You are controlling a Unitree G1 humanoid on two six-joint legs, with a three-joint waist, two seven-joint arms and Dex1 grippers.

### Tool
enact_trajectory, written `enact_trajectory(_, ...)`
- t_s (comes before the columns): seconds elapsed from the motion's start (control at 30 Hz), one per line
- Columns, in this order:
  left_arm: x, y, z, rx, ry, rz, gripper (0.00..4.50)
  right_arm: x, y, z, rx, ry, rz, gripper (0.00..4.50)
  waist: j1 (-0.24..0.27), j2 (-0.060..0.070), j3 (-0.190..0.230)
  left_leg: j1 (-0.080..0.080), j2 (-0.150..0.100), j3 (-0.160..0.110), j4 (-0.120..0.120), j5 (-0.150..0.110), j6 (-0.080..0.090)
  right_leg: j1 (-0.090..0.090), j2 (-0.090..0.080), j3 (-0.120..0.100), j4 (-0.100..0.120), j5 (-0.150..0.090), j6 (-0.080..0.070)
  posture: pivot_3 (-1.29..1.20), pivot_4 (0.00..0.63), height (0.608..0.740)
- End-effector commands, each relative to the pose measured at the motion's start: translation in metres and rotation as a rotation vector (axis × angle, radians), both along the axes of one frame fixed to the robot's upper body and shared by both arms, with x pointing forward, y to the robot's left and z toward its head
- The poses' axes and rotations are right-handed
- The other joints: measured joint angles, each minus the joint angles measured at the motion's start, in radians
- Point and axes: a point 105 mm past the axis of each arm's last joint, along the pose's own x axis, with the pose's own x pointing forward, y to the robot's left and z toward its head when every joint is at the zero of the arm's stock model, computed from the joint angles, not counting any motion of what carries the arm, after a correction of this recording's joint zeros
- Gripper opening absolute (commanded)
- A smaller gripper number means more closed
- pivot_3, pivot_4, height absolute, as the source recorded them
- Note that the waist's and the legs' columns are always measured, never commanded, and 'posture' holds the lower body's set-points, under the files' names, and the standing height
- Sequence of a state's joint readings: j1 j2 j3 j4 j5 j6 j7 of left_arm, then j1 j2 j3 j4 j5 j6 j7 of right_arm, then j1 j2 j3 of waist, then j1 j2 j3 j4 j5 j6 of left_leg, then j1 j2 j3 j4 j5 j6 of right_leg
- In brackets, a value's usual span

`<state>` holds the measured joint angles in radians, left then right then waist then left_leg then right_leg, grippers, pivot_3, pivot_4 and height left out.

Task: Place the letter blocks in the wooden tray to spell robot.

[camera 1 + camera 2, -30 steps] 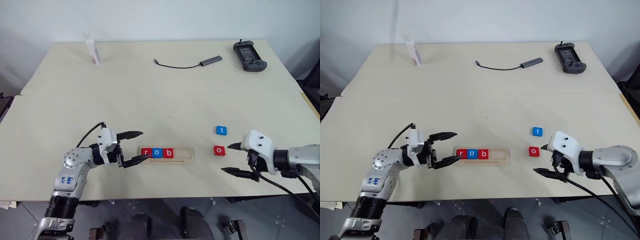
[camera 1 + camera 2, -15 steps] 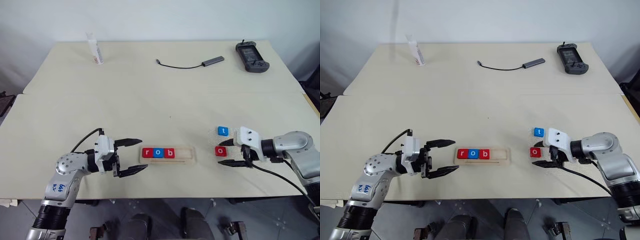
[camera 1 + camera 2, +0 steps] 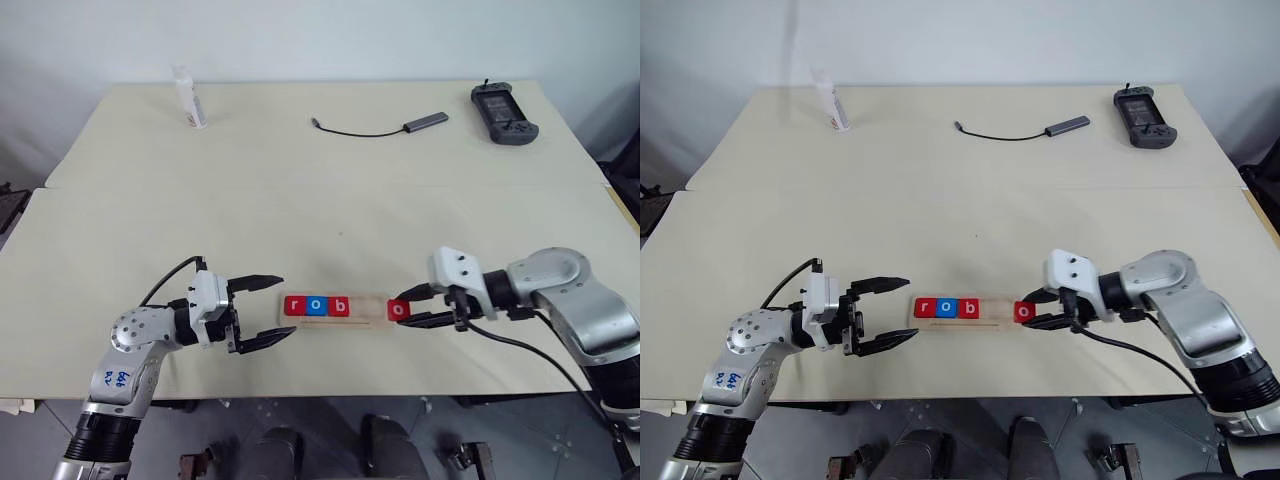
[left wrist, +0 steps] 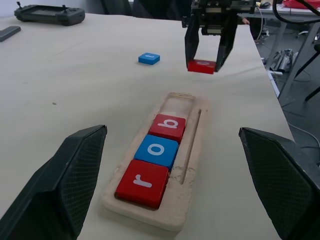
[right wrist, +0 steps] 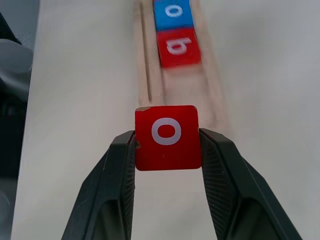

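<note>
So the right hand (image 3: 1032, 312) has its fingers clamped on the red rounded-square "o" tile (image 5: 167, 136), right at the open end of the long light-wood tray (image 4: 192, 150). The tray's long axis runs straight away from that hand, empty slot nearest. Three tiles sit inside: r, o, b. One blue "t" tile (image 4: 149, 58) waits on the desk (image 3: 300, 190). The left hand (image 3: 262, 311) hangs wide open, empty.

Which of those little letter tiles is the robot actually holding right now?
The red o tile, pinched in the right gripper by the tray's empty end. The r, blue o and b sit in the tray.
</note>
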<state>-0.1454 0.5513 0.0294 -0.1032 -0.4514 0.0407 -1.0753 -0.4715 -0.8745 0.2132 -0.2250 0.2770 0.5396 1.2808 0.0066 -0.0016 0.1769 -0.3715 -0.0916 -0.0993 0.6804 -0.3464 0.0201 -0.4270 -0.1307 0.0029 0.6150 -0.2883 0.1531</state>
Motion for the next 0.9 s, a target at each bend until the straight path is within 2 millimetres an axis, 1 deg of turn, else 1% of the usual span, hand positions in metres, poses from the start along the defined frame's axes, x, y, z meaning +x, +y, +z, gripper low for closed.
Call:
enact_trajectory(0.03,-0.003,-0.001,0.006,-0.004,-0.038,-0.005,4.50,0.005,0.010,0.001,-0.023,-0.020,-0.026,1.45,0.005,0.000,0.000,0.000,0.000,0.000,0.000,0.000,0.000,0.000,0.000,0.000,0.000,0.000,0.000,0.00,0.150,0.740)
enact_trajectory(0.17,-0.003,-0.003,0.005,-0.006,-0.037,-0.004,4.50,0.016,0.020,0.000,-0.023,-0.041,-0.052,1.45,0.012,0.000,0.000,0.000,0.000,0.000,0.000,0.000,0.000,-0.001,0.000,0.000,0.000,0.000,0.000,0.00,0.150,0.740)
enact_trajectory(0.2,-0.004,-0.003,0.005,-0.007,-0.037,-0.002,4.50,0.017,0.026,0.001,-0.010,-0.043,-0.054,1.45,0.013,0.000,0.000,0.000,0.000,0.000,0.000,0.000,0.000,-0.001,0.000,0.000,0.000,0.000,0.000,0.00,0.150,0.740)
enact_trajectory(0.27,-0.004,-0.003,0.005,-0.009,-0.036,0.002,4.50,0.018,0.033,0.001,0.001,-0.044,-0.055,1.45,0.013,0.000,0.000,0.000,0.000,0.000,0.000,0.000,0.000,-0.001,0.000,0.000,0.000,0.000,0.000,0.00,0.150,0.740)
enact_trajectory(0.47,-0.005,-0.002,0.004,-0.014,-0.035,0.015,4.50,0.016,0.042,-0.002,-0.002,-0.036,-0.033,1.45,0.014,0.000,0.000,0.000,0.000,0.000,0.000,0.000,0.000,-0.001,0.000,0.000,0.000,0.000,0.000,0.00,0.150,0.740)
enact_trajectory(0.53,-0.005,-0.002,0.004,-0.016,-0.036,0.018,4.50,0.016,0.045,-0.003,-0.001,-0.032,-0.028,2.17,0.014,0.000,0.000,0.000,0.000,0.000,0.000,0.000,0.000,-0.001,0.000,0.000,0.000,0.000,0.000,0.00,0.150,0.740)
enact_trajectory(0.67,-0.005,-0.002,0.004,-0.018,-0.037,0.022,4.50,0.015,0.048,-0.002,0.010,-0.028,-0.024,3.44,0.014,0.000,0.000,0.000,0.000,0.000,0.000,0.000,0.000,-0.001,0.000,0.000,0.000,0.000,0.000,0.00,0.150,0.740)
enact_trajectory(0.77,-0.004,-0.002,0.004,-0.018,-0.040,0.026,4.50,0.015,0.045,0.006,0.038,-0.041,-0.030,4.47,0.014,0.000,0.000,0.000,0.000,0.000,0.000,0.000,0.000,-0.001,0.001,0.000,0.000,0.000,0.000,0.00,0.150,0.740)
enact_trajectory(0.83,-0.005,-0.002,0.004,-0.017,-0.040,0.027,4.50,0.016,0.036,0.012,0.047,-0.058,-0.050,4.49,0.015,0.000,0.000,0.000,0.000,0.000,0.000,0.000,0.000,-0.001,0.001,0.000,0.000,0.000,0.000,0.00,0.150,0.740)
enact_trajectory(0.87,-0.005,-0.002,0.004,-0.017,-0.039,0.028,4.50,0.017,0.032,0.013,0.047,-0.062,-0.067,4.38,0.015,0.000,0.000,0.000,0.000,0.000,0.000,0.000,0.000,-0.001,0.000,0.000,0.000,0.000,0.000,0.00,0.150,0.740)
enact_trajectory(0.9,-0.005,-0.001,0.004,-0.016,-0.039,0.029,4.50,0.016,0.027,0.014,0.044,-0.061,-0.078,4.14,0.015,0.000,0.000,0.000,0.000,0.000,0.000,0.000,0.000,-0.001,0.000,0.000,0.000,0.000,0.000,0.00,0.150,0.740)
